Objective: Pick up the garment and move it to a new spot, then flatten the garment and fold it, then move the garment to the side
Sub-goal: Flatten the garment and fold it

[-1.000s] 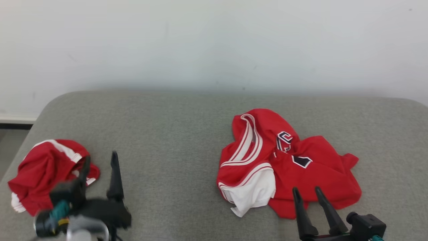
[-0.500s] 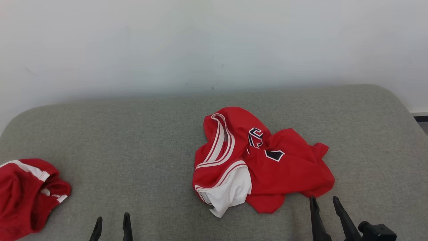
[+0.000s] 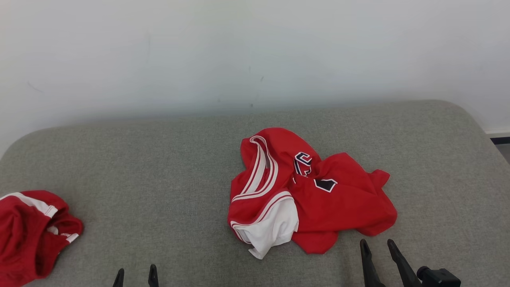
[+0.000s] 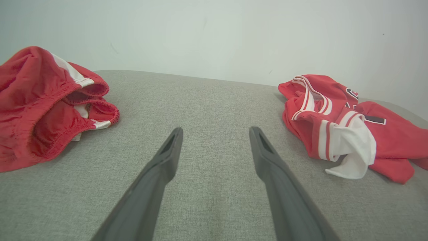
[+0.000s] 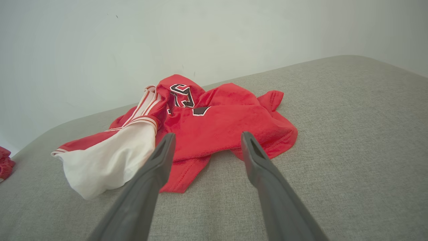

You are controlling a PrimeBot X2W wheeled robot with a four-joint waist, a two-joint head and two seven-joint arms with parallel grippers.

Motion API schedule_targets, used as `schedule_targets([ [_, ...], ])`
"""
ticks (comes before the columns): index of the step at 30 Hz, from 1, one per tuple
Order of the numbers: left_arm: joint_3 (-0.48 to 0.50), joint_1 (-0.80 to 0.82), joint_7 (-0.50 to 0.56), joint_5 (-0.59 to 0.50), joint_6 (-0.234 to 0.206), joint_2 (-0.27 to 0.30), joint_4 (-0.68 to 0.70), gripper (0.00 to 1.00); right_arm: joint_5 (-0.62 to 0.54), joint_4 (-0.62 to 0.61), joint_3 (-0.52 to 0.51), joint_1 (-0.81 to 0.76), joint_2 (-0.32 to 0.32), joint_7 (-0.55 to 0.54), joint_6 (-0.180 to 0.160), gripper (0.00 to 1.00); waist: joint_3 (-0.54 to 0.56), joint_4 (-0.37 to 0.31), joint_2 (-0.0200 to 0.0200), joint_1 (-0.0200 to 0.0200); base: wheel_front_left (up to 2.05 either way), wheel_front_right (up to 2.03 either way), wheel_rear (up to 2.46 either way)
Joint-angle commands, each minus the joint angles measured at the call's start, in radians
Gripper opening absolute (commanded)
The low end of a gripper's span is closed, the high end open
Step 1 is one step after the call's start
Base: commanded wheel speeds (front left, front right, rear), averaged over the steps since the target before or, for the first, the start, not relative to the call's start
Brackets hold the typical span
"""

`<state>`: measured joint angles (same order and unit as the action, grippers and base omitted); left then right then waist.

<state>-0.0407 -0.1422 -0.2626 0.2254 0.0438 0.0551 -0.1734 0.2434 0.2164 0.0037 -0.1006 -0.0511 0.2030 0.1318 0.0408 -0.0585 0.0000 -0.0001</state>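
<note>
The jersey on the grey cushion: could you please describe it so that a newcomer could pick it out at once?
On the wide grey cushion before the pale wall, look right of centre. There lies a crumpled red jersey. Unlike the red garment at the left edge, it shows dark lettering and a white panel.

The left gripper (image 3: 135,277) shows at the near left, jaws wide apart and empty; the right gripper (image 3: 377,244) at the near right, likewise wide and empty.
</note>
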Motion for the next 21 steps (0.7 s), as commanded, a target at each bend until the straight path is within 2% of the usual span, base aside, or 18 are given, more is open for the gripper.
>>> schedule_targets([
  [1,0.003,-0.002,-0.003,-0.007,0.002,-0.003,-0.002,1.0,0.001,0.001,0.003,0.007,0.002,0.001,-0.002,1.0,-0.002,0.001,0.0,0.0001,0.0,0.0,0.0],
  [21,0.008,0.032,-0.003,0.009,0.005,-0.005,-0.018,1.0,0.026,0.018,0.018,0.021,0.002,0.01,-0.002,1.0,-0.003,-0.014,0.0,0.0001,0.0,0.0,0.0],
])
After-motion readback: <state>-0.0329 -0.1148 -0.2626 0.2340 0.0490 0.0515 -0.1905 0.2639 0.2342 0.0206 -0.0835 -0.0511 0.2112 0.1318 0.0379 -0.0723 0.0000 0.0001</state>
